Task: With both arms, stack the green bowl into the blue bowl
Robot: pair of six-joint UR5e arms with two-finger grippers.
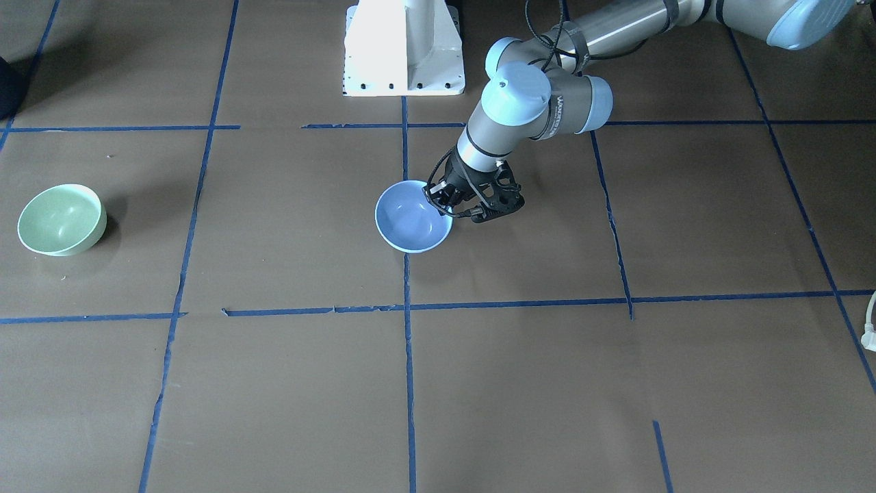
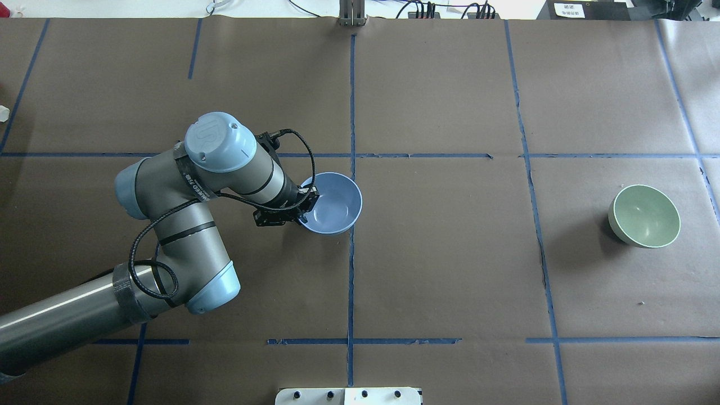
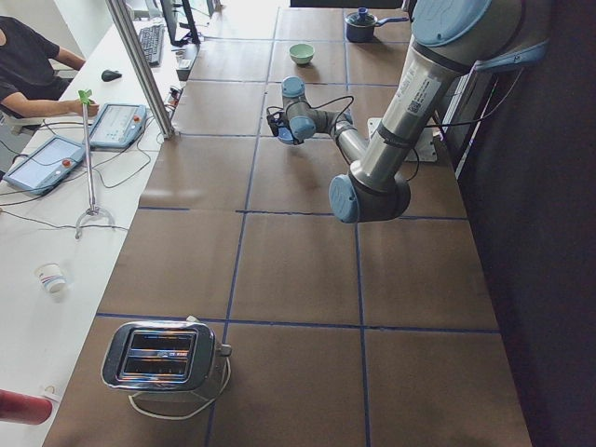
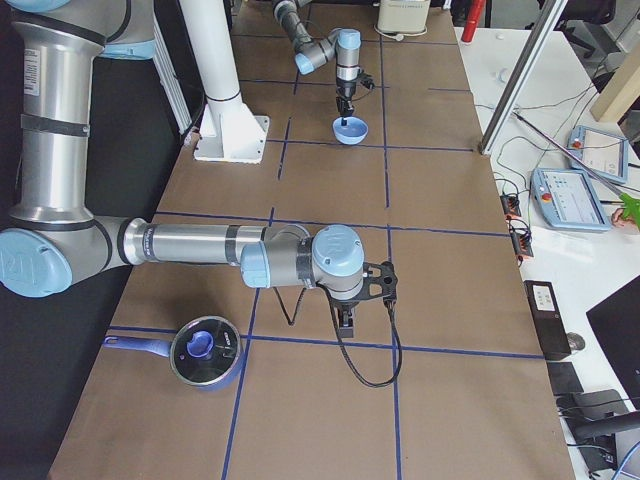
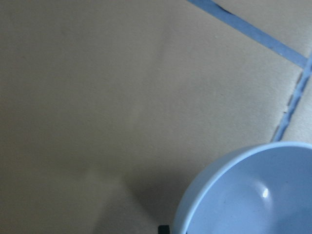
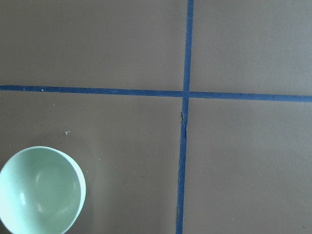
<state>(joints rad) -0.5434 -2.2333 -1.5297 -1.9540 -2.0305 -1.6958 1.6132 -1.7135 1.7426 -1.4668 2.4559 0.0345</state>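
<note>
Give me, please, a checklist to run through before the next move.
1. The blue bowl is upright and empty: ok.
2. The green bowl is upright, empty and untouched: ok.
3. The left gripper is at the blue bowl's rim: ok.
4. The left gripper is shut on that rim: ok.
5. The right gripper is centred over the green bowl: not ok; the bowl sits in its wrist view's lower-left corner.
6. The right gripper is open: ok.

Chrome toaster (image 3: 160, 355) on brown table (image 3: 298, 270) — lidded blue saucepan (image 3: 359, 25) at far end
</note>
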